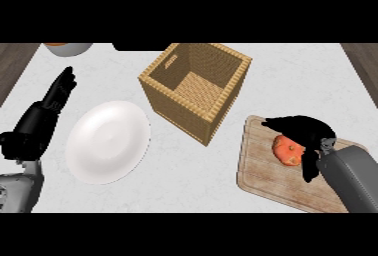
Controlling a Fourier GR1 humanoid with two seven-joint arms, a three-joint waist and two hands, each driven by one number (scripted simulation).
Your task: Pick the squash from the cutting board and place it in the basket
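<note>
1. One squash (284,149) is in play, orange and rounded, seen within the outline of the cutting board (269,182) at about four o'clock from the basket (193,90), well apart from it.
2. Right hand (304,131) is draped over the squash from the far side, its fingers still stretched out nearly straight over the fruit, thumb (311,169) hanging at the near side; I call that placed around the squash, though whether the fruit has left the board yet I cannot tell.
3. Handling, as a judgement: a squash like this looks stiff, hard-skinned and fairly hefty for its bulk, with a smooth, slightly waxy rind that could slip or roll. No fear of crushing it. Best hold is across its widest middle, fingers on one flank, thumb opposite, so it cannot squirt out.
4. Basket is woven, square, open-topped with tall walls, so the fruit probably needs to come well above the rim before going in.
5. Left hand (46,110) rests at nine o'clock beside the white plate (108,141), fingers straight, holding nothing.
6. Hidden or hard to read: the black hand covers most of the squash's top and far side, so its full shape and any stem are lost. The board's near corner is cut off behind the right forearm (354,177). A bowl (68,48) at the top edge shows only in part.
</note>
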